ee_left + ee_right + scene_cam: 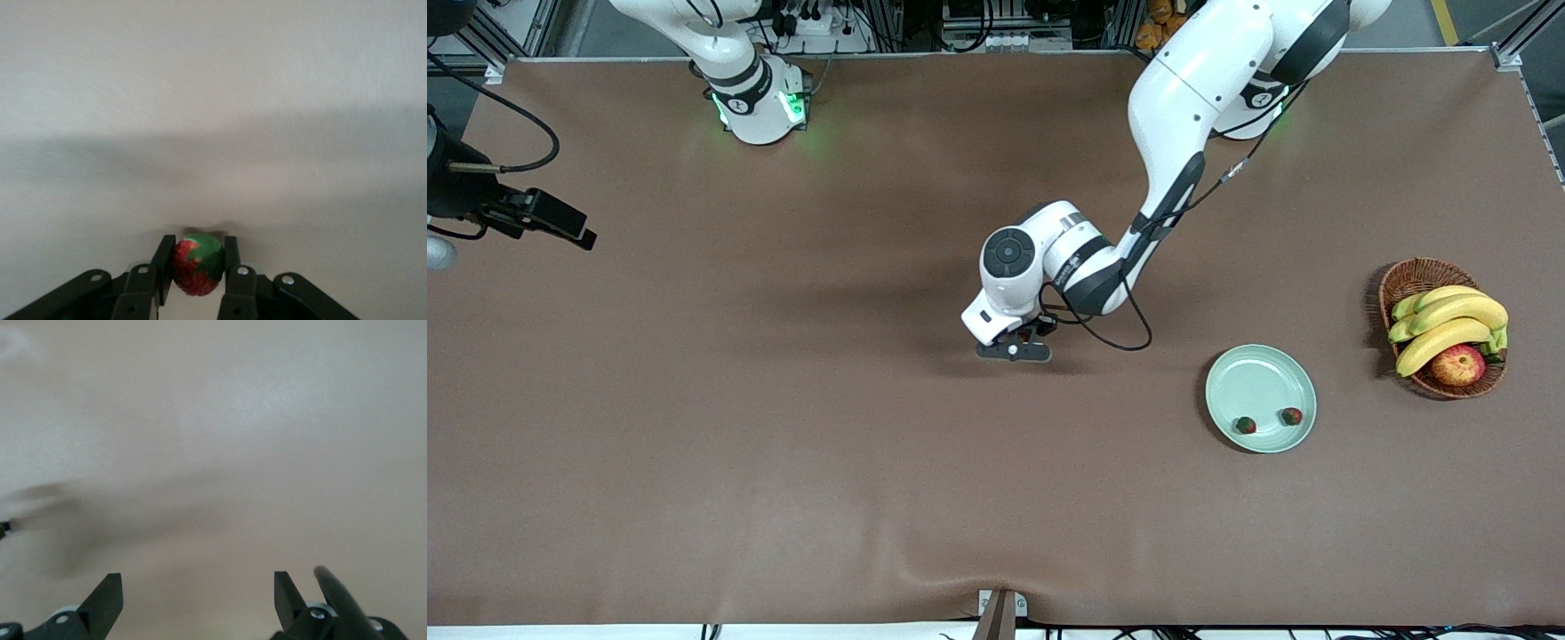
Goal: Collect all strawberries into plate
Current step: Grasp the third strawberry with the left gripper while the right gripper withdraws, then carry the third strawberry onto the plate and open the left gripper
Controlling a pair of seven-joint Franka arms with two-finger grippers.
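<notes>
My left gripper (1032,338) is low over the middle of the brown table, shut on a strawberry (198,265) that has a red body and a green cap. The berry sits between the two black fingers (230,257). The pale mint plate (1254,378) lies toward the left arm's end of the table and holds two strawberries: one (1245,425) and another (1290,415) near the rim closest to the front camera. My right gripper (569,227) waits at the right arm's end of the table. In the right wrist view it (197,587) is open and empty over bare table.
A brown wicker basket (1414,277) with bananas (1449,324) and a red-yellow apple (1458,364) stands beside the plate, toward the left arm's end. A black cable (1112,342) loops from the left wrist back up along the arm.
</notes>
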